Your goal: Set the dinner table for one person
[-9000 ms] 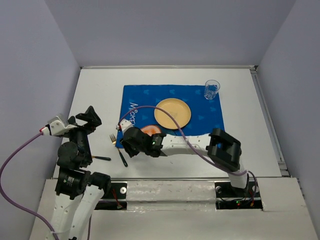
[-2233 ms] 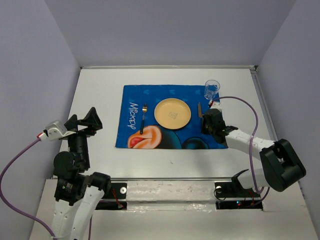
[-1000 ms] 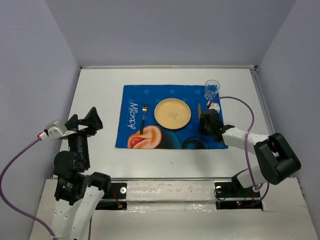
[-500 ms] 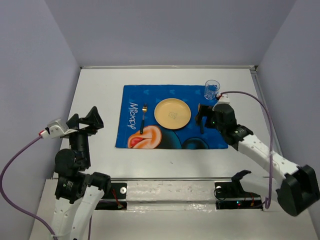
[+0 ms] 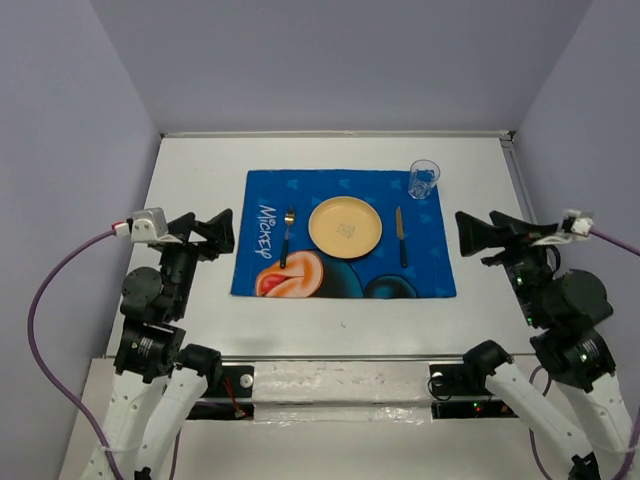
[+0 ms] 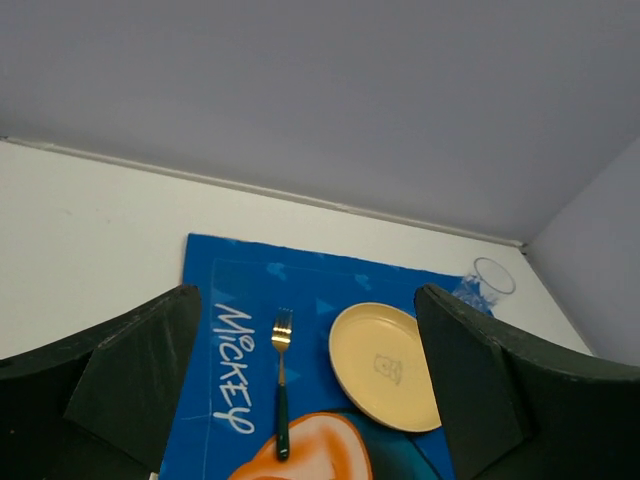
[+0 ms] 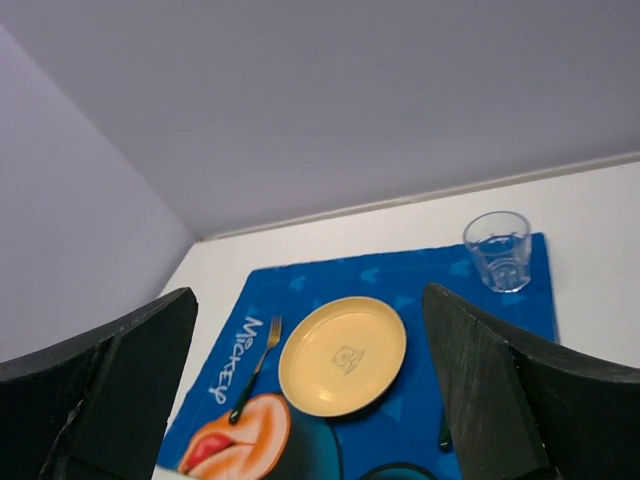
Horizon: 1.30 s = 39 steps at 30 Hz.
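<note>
Plate [image 5: 345,226] sits on the blue mat [image 5: 300,190] on the surface [image 5: 190,180] in front of both arms, fork [image 5: 286,237] on its left, knife [image 5: 401,237] on its right, glass [image 5: 423,179] at the mat's far right corner. Beside the mat, left end effector [image 5: 222,232] and right end effector [image 5: 470,236] hang wide open, empty.

Diffuse, even overhead lighting renders the white table [image 5: 190,190] uniformly bright; the plate [image 5: 345,225] casts only a thin, soft shadow. The top view is sharp. In both wrist views the near, dark end effector fingers [image 6: 120,390] appear slightly soft, with little surface detail.
</note>
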Each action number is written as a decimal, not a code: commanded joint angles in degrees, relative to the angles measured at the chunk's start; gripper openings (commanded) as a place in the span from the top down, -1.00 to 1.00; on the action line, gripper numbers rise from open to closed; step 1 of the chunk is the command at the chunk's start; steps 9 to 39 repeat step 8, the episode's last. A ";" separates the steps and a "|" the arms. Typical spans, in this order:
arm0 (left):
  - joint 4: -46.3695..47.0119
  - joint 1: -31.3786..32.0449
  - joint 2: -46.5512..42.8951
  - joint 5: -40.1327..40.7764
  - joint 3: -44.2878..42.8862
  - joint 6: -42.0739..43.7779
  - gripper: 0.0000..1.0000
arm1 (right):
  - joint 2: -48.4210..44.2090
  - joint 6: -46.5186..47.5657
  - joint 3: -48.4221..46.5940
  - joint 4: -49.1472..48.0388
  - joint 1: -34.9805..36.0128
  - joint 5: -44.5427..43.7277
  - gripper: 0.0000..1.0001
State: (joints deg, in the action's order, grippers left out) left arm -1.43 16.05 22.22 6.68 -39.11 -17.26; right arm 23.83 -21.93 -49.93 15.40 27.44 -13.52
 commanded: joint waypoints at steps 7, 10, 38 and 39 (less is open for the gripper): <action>5.48 0.12 -1.14 -12.64 -5.18 -1.64 -0.98 | -9.43 1.28 2.56 3.50 -0.02 -11.80 -0.99; 5.21 0.03 -0.69 -13.35 -4.92 -1.81 -0.98 | -8.90 1.37 2.82 3.50 -0.02 -11.18 -0.99; 5.21 0.03 -0.69 -13.35 -4.92 -1.81 -0.98 | -8.90 1.37 2.82 3.50 -0.02 -11.18 -0.99; 5.21 0.03 -0.69 -13.35 -4.92 -1.81 -0.98 | -8.90 1.37 2.82 3.50 -0.02 -11.18 -0.99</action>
